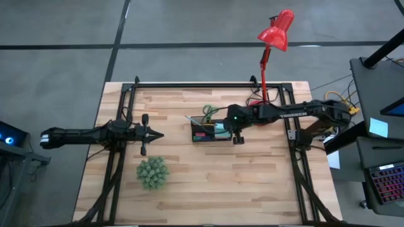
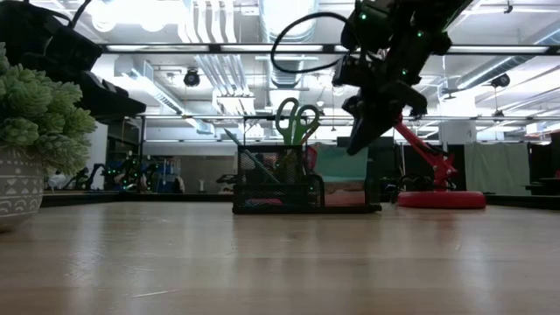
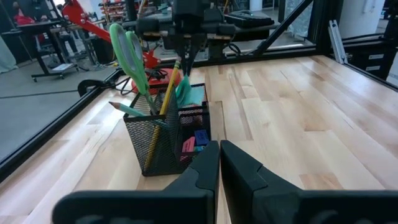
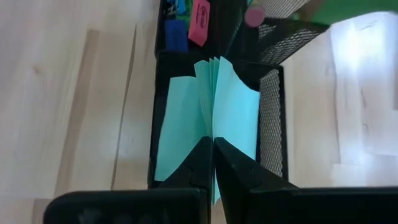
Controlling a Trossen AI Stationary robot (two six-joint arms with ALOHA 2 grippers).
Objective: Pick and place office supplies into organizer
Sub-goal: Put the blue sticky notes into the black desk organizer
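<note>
The right end effector [image 4: 213, 163] is clenched on the teal sticky notes [image 4: 211, 118], whose pages fan out over the compartment of the organizer [image 1: 211, 131] nearest it, toward the tabletop's far edge. The pad should be lowered straight down until seated between the mesh walls before release. The left end effector [image 1: 158, 134] is kept shut, near the left edge.
</note>
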